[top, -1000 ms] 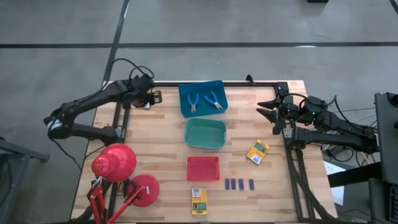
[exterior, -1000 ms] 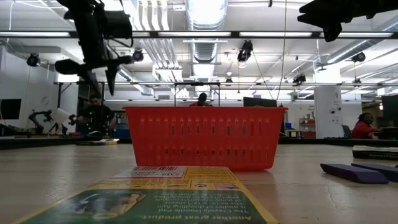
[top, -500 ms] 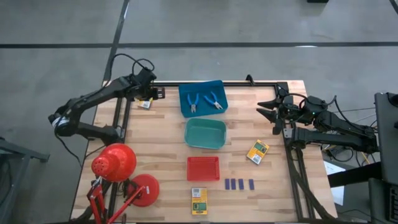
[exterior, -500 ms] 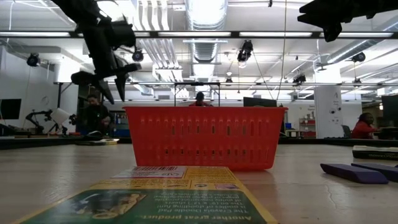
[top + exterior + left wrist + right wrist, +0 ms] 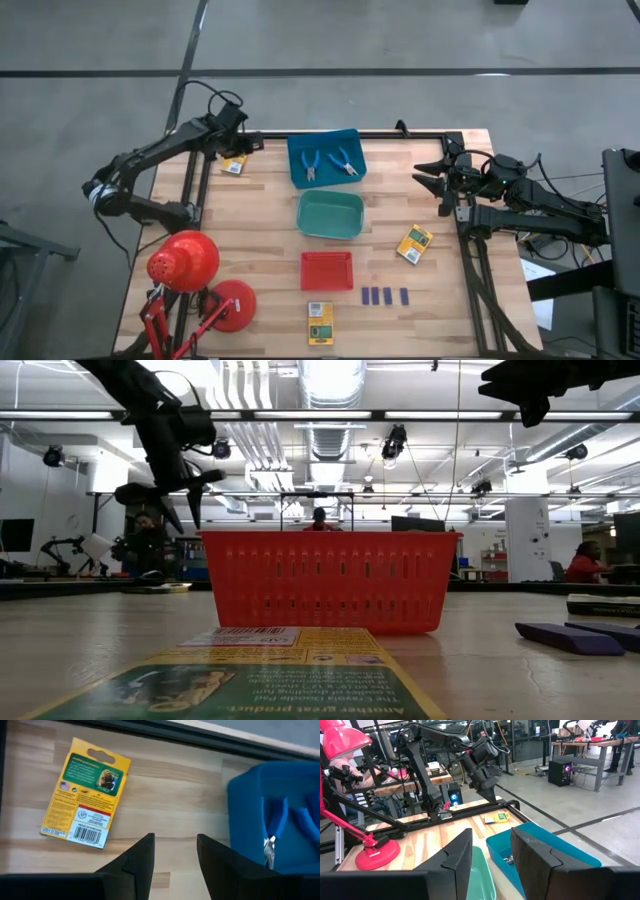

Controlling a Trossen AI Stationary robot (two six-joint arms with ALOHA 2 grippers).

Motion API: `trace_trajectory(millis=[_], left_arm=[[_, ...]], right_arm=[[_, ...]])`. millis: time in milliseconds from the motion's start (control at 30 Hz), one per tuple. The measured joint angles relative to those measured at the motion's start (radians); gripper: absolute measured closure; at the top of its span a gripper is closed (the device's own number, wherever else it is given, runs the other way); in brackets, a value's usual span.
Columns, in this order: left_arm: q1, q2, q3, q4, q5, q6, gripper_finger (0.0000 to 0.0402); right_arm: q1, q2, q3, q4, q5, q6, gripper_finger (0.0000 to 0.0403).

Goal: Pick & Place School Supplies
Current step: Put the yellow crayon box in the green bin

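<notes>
Left claw (image 5: 240, 143) shifted toward table's back edge, hovering empty, parted, beside yellow-and-green box (image 5: 235, 165).

Under your left gripper (image 5: 174, 855) you have a pale, matt wooden plank tabletop (image 5: 165, 795) with visible grain. Beside its dark matt fingers (image 5: 140, 857) lies a flat yellow-and-green printed cardboard box (image 5: 86, 792), and a smooth blue plastic tray (image 5: 260, 795) holds blue-handled scissor-like tools with metal tips (image 5: 274, 827).
</notes>
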Motion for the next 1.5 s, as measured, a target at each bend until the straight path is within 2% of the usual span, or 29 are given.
trace_trajectory(millis=[333, 500, 633, 800, 1000, 1100, 1267, 1400, 1500], left_arm=[[-0.007, 0.0, 0.001, 0.019, 0.052, 0.01, 0.025], [-0.034, -0.002, 0.002, -0.002, 0.024, -0.193, 0.025], [-0.087, -0.002, 0.007, 0.005, -0.057, -0.184, 0.025], [-0.18, -0.012, 0.041, -0.005, -0.231, -0.218, 0.0253], [-0.307, -0.008, 0.018, -0.102, -0.443, -0.525, 0.0285], [-0.357, 0.009, -0.029, -0.088, -0.543, -0.601, 0.0307], [-0.372, 0.027, -0.098, -0.013, -0.54, -0.605, 0.0325], [-0.372, 0.027, -0.133, 0.017, -0.538, -0.588, 0.0325], [-0.372, 0.027, -0.151, 0.017, -0.556, -0.635, 0.0324]], right_arm=[[0.0, 0.0, 0.0, 0.0, 0.0, 0.0, 0.0275], [0.0, 0.0, 0.0, 0.0, 0.0, 0.0, 0.0275], [0.0, 0.0, 0.0, 0.0, 0.0, 0.0, 0.0275], [0.0, 0.0, 0.0, 0.0, 0.0, 0.0, 0.0275], [0.0, 0.0, 0.0, 0.0, 0.0, 0.0, 0.0275], [0.0, 0.0, 0.0, 0.0, 0.0, 0.0, 0.0275], [0.0, 0.0, 0.0, 0.0, 0.0, 0.0, 0.0275], [0.0, 0.0, 0.0, 0.0, 0.0, 0.0, 0.0275], [0.0, 0.0, 0.0, 0.0, 0.0, 0.0, 0.0275]])
